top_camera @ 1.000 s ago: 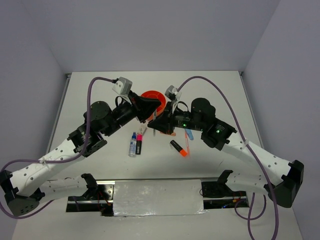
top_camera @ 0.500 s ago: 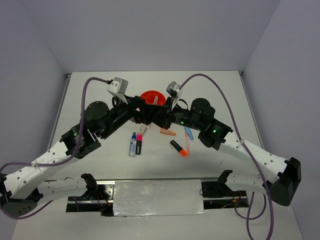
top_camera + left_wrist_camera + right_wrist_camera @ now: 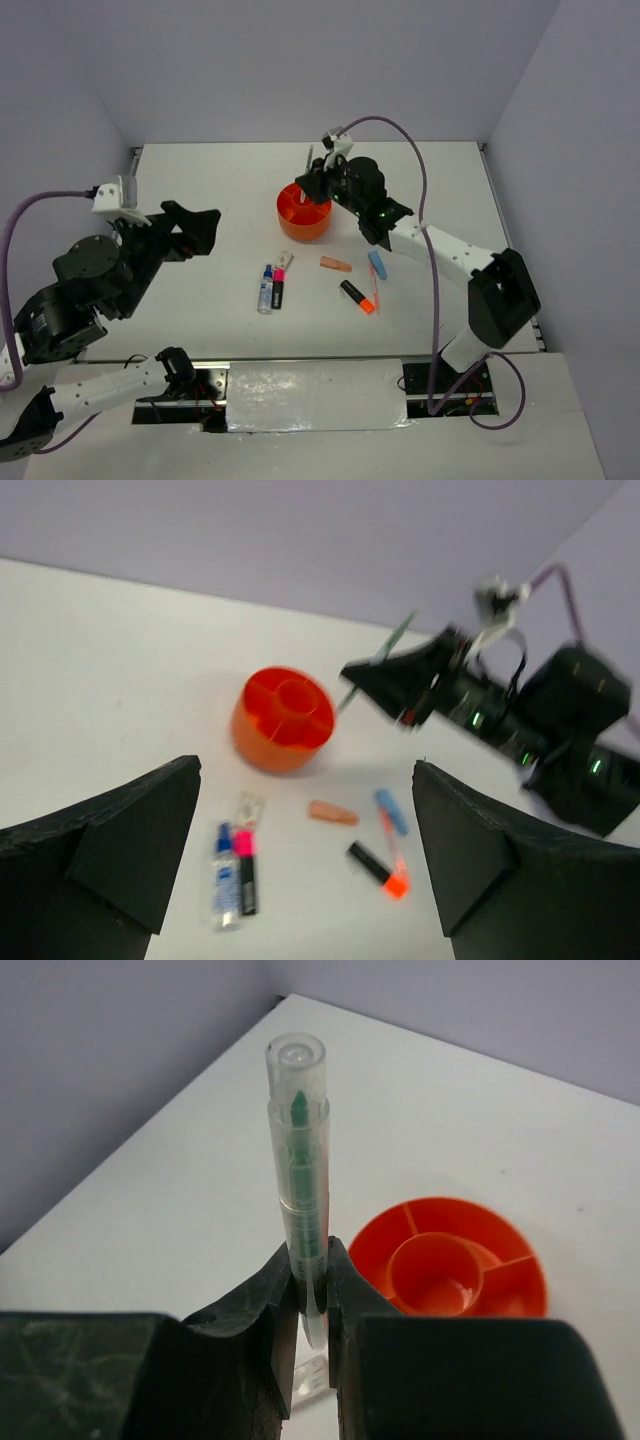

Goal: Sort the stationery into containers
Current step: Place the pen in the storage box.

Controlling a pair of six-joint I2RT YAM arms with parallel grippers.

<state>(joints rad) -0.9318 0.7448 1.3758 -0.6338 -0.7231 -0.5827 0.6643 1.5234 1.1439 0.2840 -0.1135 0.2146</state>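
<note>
My right gripper (image 3: pixel 312 186) (image 3: pixel 310 1282) is shut on a thin grey pen (image 3: pixel 308 160) (image 3: pixel 300 1160), a clear barrel with a green core. It holds the pen upright above the round orange organiser (image 3: pixel 303 218) (image 3: pixel 400 1222) (image 3: pixel 285 720). On the table lie a blue-capped marker (image 3: pixel 266 289) (image 3: pixel 225 875), a pink-black highlighter (image 3: pixel 279 286) (image 3: pixel 245 865), a peach piece (image 3: pixel 336 264) (image 3: pixel 333 812), a light-blue piece (image 3: pixel 378 264) (image 3: pixel 392 811), a thin orange pen (image 3: pixel 374 287) and an orange-black highlighter (image 3: pixel 357 297) (image 3: pixel 378 868). My left gripper (image 3: pixel 203 230) (image 3: pixel 305 772) is open and empty, far to the left.
A small clear cap (image 3: pixel 287 262) lies just behind the pink-black highlighter. The organiser's central tube and ring compartments look empty in the right wrist view. Grey walls close the table at the back and on both sides.
The left arm has pulled back from the organiser to the far left, and its jaws have opened. The right arm has stretched toward the back, holding the pen over the organiser.
</note>
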